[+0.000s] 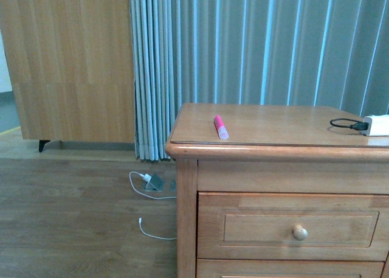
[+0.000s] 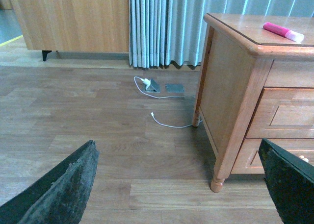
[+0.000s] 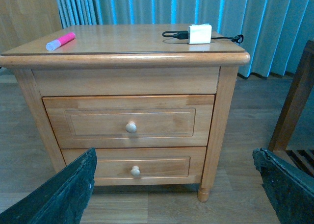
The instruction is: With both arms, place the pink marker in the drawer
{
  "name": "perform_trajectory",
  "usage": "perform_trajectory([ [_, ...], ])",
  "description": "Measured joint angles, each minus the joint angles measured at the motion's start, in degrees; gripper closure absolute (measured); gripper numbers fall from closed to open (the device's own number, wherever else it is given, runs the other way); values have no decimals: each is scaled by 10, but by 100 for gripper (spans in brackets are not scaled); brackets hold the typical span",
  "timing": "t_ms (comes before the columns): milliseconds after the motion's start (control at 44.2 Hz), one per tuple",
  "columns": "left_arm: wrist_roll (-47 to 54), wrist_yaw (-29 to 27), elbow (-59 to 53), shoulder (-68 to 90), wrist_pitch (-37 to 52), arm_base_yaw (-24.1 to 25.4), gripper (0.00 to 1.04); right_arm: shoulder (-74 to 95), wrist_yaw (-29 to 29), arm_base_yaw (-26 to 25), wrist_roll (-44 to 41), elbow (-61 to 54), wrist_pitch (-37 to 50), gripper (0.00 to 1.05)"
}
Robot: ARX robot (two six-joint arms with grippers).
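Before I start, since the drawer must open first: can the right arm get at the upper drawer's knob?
Probably yes. The right tool is open and faces the closed upper drawer; nothing stands between it and the knob.

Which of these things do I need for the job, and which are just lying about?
Job: pink marker on the cabinet top; upper drawer, shut.
Lying about: white charger with black cable; lower drawer; white cable on the floor.
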Motion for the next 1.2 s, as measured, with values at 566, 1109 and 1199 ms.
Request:
perform_trajectory([
  [566, 0, 0, 0, 0, 0, 0, 6, 0, 0, 0, 0, 0, 0, 8],
  [1109, 0, 0, 0, 0, 0, 0, 6, 0, 0, 0, 0, 0, 0, 8],
  [1199, 0, 0, 0, 0, 0, 0, 6, 3, -13, -3, 4, 1, -6, 8],
])
